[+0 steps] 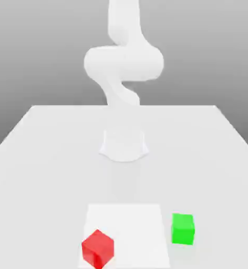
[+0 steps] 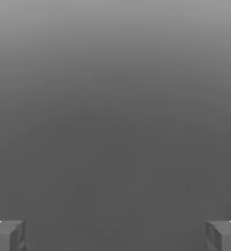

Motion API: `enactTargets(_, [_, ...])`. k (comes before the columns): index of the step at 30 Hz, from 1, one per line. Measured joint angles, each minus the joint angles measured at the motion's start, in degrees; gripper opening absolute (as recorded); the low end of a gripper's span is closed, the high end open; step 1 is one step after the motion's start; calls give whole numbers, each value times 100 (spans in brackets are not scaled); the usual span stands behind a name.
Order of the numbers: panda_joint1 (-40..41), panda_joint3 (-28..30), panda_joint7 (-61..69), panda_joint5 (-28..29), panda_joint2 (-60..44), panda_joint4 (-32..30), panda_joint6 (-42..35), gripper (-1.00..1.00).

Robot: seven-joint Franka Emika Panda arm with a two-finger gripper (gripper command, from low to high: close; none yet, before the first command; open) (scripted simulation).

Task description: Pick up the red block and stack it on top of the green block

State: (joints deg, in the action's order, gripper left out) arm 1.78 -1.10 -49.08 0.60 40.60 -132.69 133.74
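The wide-open, empty pincer (image 2: 115, 236) is apart from the red block (image 1: 98, 249), left of the green block (image 1: 183, 229) in the exterior view.

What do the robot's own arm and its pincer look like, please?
The arm is plain white, with smooth, rounded, tube-like segments and a wide rounded joint; I can make out no cables or markings. The pincer has two dark grey, blocky, angular fingers, each with a small white patch beside it.
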Motion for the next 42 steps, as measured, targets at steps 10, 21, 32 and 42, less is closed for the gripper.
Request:
enactTargets(10, [609, -337, -1339, 280, -2117, -369, 798, 0])
enactTargets(21, [924, -324, -2630, 366, -4392, -771, 1666, 0])
enactTargets(32, [849, -178, -3041, 275, -6202, -778, 2814, -100])
enactTargets(42, [880, -300, -2969, 135, -5336, -933, 2107, -100])
